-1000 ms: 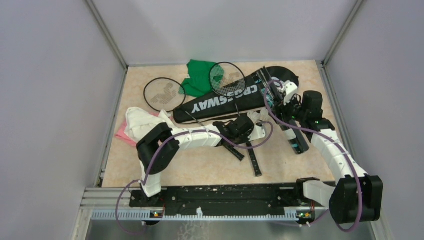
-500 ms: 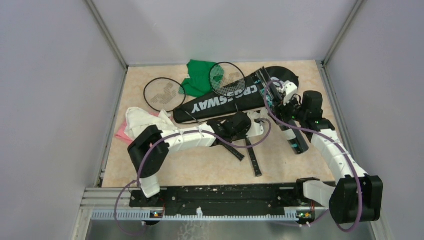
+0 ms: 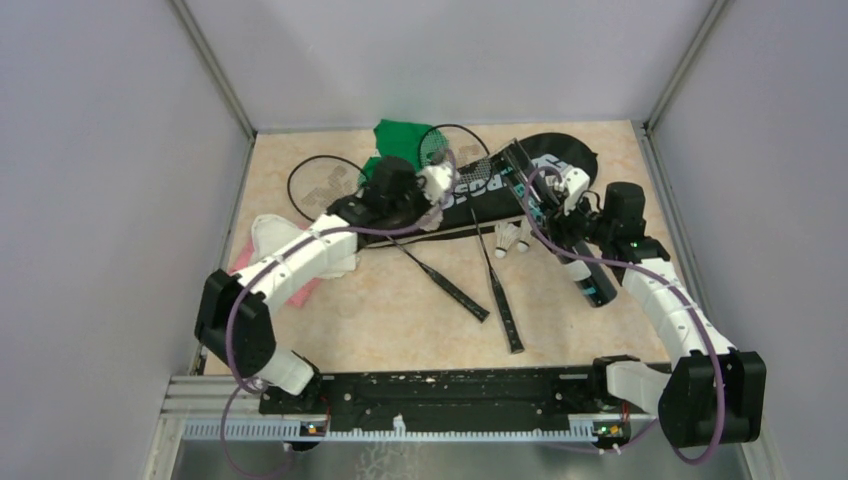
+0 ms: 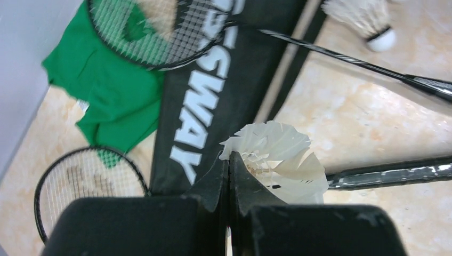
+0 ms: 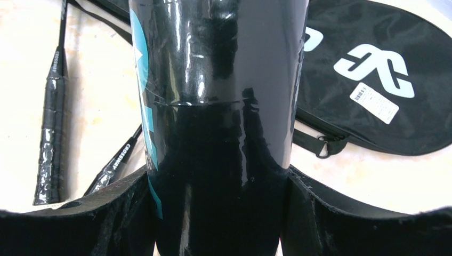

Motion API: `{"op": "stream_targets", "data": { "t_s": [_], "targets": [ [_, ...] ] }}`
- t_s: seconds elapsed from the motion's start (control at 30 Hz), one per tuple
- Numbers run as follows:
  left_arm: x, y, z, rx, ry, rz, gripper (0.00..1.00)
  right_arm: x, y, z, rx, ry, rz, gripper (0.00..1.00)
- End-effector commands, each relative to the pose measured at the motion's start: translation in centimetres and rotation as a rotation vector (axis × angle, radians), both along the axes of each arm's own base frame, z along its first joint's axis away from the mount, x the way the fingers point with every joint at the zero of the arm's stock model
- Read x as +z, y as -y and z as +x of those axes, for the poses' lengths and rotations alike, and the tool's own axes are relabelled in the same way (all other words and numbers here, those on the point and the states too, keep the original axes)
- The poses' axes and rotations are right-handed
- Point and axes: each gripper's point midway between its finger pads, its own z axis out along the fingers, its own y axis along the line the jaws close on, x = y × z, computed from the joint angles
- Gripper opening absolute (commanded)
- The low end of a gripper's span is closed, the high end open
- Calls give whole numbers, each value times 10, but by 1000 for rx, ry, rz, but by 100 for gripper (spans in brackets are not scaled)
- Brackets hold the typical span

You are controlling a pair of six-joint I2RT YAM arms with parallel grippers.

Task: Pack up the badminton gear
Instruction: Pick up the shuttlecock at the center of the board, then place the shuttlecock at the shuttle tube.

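My left gripper is shut on the feathers of a white shuttlecock and holds it above the black "CROSSWAY" racket bag. The closed fingertips show in the left wrist view. My right gripper is shut around the long black tube with teal lettering, which it holds up slanted at the right. Two more shuttlecocks lie on the table between the arms. Two thin black rackets lie side by side, with heads at the back and handles toward me.
A green cloth lies at the back under one racket head. White and pink cloths lie at the left, under my left arm. Grey walls close in the table on three sides.
My left arm swung from the loose shuttlecocks at mid-table to the back left, over the bag, carrying one shuttlecock. The right gripper shifted the tube's far end slightly left.
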Motion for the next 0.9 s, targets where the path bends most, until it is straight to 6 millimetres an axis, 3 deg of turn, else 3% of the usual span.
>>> {"op": "stream_targets", "data": {
  "t_s": [0.0,0.1,0.33,0.57,0.87],
  "targets": [
    [61,-25,7,7,-38,-272,0,17,-10,-1,90,69,16,32],
    [84,-51,14,40,-60,-390,0,15,-18,-5,135,66,10,32],
    [126,-77,4,-16,-243,-711,0,9,-48,-23,328,86,-72,32],
    [157,-70,-27,-225,-413,-938,0,6,-81,-48,540,91,-82,32],
    [150,-59,-39,-269,-536,-1059,0,16,-112,-71,705,86,-7,32]
  ]
}}
